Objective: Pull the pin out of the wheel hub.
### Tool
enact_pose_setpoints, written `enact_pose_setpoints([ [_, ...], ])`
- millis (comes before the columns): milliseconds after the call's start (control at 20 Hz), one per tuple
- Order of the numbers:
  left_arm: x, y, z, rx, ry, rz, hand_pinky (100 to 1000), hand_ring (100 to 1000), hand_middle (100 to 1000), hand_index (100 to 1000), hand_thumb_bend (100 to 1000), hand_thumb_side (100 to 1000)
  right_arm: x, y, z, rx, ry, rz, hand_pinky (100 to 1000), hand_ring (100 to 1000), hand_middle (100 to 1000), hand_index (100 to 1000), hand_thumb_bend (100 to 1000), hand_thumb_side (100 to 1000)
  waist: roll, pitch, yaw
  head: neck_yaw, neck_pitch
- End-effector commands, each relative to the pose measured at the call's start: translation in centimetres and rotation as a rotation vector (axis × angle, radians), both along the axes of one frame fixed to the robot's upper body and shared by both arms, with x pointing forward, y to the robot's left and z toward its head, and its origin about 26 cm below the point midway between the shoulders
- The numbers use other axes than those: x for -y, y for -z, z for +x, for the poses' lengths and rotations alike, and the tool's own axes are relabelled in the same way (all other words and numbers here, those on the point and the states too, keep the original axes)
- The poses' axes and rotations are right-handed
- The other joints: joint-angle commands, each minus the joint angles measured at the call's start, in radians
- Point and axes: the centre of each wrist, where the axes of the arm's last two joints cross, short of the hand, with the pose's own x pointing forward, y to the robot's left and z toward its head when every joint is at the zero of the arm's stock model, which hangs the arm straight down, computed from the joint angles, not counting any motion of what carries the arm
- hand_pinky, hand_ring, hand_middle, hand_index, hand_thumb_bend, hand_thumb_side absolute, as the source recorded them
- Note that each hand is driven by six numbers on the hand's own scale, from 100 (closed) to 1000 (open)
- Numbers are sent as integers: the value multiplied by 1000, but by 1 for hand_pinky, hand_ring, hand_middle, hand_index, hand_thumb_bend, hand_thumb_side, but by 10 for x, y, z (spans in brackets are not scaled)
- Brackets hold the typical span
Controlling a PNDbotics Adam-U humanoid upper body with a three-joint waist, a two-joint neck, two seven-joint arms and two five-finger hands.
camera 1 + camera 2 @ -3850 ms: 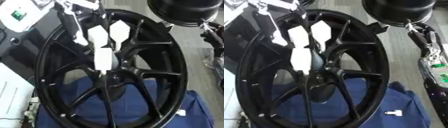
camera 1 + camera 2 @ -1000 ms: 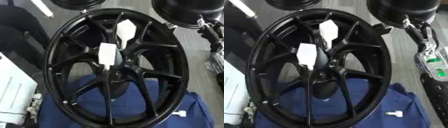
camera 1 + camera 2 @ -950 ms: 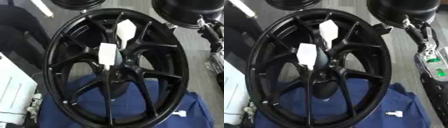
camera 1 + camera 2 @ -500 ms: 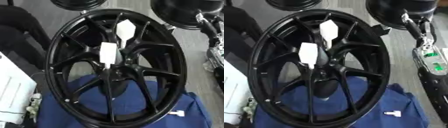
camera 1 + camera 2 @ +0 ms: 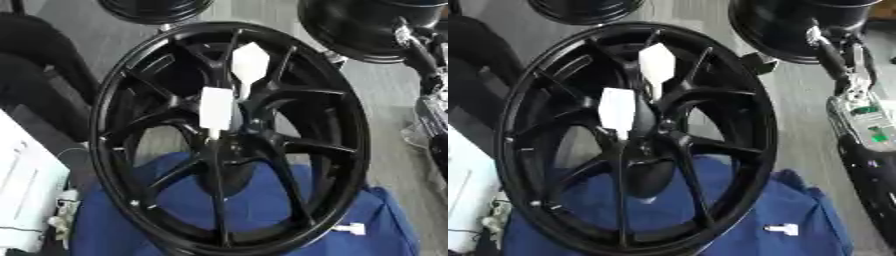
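Observation:
A large black spoked wheel (image 5: 103, 150) lies tilted on a blue cloth (image 5: 394, 220). Its hub (image 5: 229, 145) sits at the middle. Beside the hub stands a white flat piece (image 5: 216, 107) with a thin stem pointing down into it. A second white piece (image 5: 249, 65) rests higher up between the spokes. On the cloth at the lower right lies a small white pin-like part (image 5: 350, 229). My right hand (image 5: 837, 60) shows at the right edge, off the wheel, its fingers straight and pointing away and holding nothing. My left hand is out of sight.
Two more black wheels lie at the far edge, one at the top middle (image 5: 153, 7) and one at the top right (image 5: 367, 25). A white box (image 5: 26, 200) lies at the lower left. Above it is a dark bulky shape (image 5: 44, 75). Grey floor (image 5: 385, 115) shows to the right of the wheel.
My left hand, at the wheel's upper left 3.9 s ago, has gone from view, and the spokes show one white shape fewer. The camera has shifted slightly.

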Motion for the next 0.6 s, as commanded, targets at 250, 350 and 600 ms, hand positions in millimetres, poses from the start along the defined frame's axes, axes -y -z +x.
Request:
enact_pose_setpoints([
  [250, -3, -16, -8, 71, -10, -4, 842, 798, 756, 805, 479, 506, 3, -16, -1, 38, 3, -14, 855, 731, 663, 855, 401, 521, 7, -30, -1, 6, -10],
  [350, -3, -17, -9, 134, -18, -43, 833, 787, 743, 784, 422, 532, 2, -17, 0, 43, 1, -13, 855, 731, 663, 855, 402, 521, 6, -32, 0, 5, -8],
  [600, 4, -4, -9, 473, -147, -220, 806, 759, 709, 738, 297, 567, -3, -23, 1, 64, -10, -9, 856, 731, 664, 857, 404, 520, 3, -38, -2, 18, 9],
])
